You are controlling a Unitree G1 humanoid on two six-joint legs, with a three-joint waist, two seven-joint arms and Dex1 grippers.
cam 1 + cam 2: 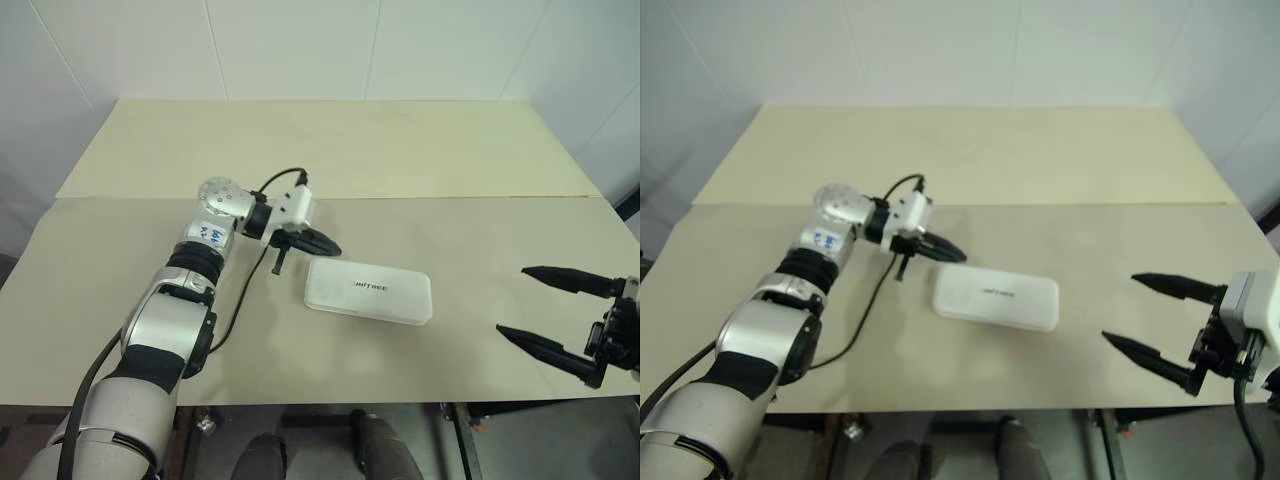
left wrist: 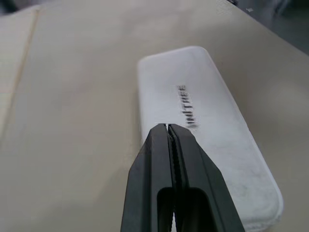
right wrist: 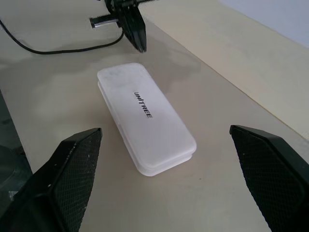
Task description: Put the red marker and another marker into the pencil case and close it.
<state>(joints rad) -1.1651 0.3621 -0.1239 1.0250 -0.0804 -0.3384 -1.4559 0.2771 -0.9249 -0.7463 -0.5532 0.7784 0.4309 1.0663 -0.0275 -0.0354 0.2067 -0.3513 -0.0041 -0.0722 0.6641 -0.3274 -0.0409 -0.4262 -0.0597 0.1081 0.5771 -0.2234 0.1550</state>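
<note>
Mid-table, closed pencil case [image 1: 368,291]; margins bare

The pencil case [image 3: 146,119] looked like hard white plastic, smooth with a dull, slightly chalky sheen, its dark lettering printed flat on the lid. The table [image 1: 330,150] had a matt, pale beige surface, smooth like laminate or sheet board. The left gripper [image 2: 168,127] was smooth black plastic, while the right gripper's fingers [image 3: 77,166] showed finely cross-hatched, rubbery-looking pads.
</note>
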